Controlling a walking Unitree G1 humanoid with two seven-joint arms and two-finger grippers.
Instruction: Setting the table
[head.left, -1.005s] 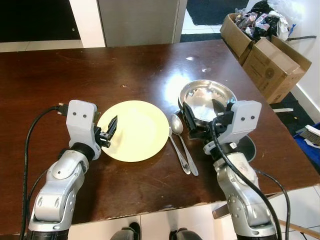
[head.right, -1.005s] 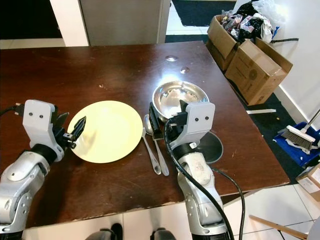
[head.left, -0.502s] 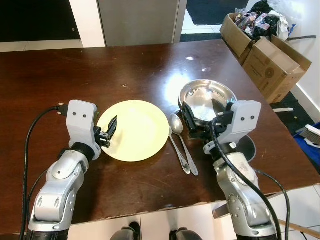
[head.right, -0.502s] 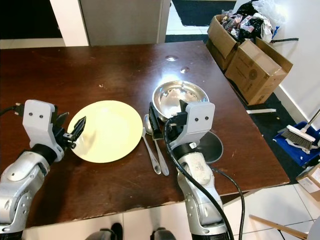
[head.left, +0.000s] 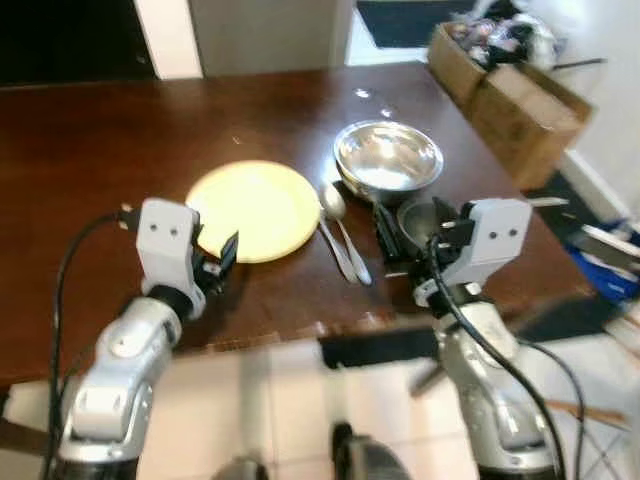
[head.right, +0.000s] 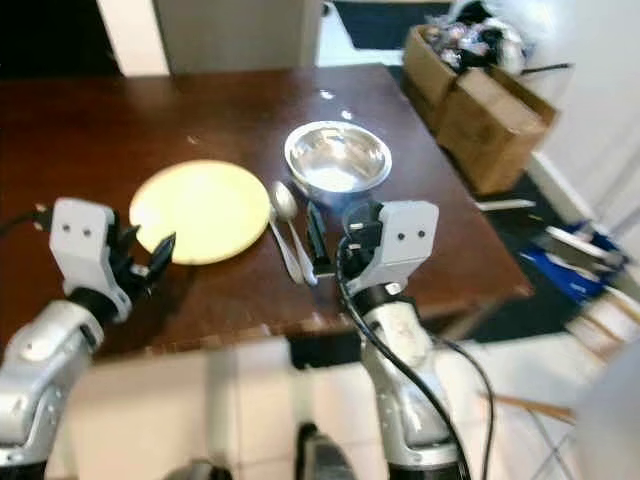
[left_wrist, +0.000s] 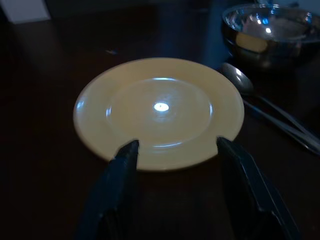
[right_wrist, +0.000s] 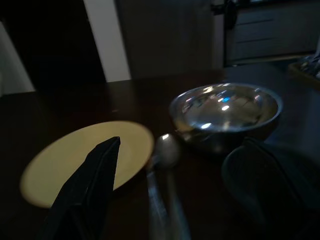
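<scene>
Standing back from the dark brown wooden table (head.left: 120, 120), the robot holds both silver arms up in front of itself, and the eye views are somewhat blurred. The round pale yellow plate (head.left: 254, 209) lies flat on the table toward the near edge. Just to its right lie two long metal spoons (head.left: 340, 232) side by side, bowls pointing away from the robot, handles toward it. Beyond the spoons, near the table's right end, sits the shiny round steel bowl (head.left: 388, 160), upright.

The left gripper (left_wrist: 177, 150) hovers at the near edge of the plate with its two black fingers (left_wrist: 122, 167) spread wide and nothing between them; the wrist view shows the tips at either side of the plate's near rim, though I cannot tell if they touch it. The right gripper (head.left: 408, 232) hangs over the table's near right corner, close to the spoon handles, its fingers (right_wrist: 87, 190) also parted and empty.

Off the table's right end, two open cardboard boxes (head.left: 505, 85) stuffed with odds and ends stand on a dark mat.
</scene>
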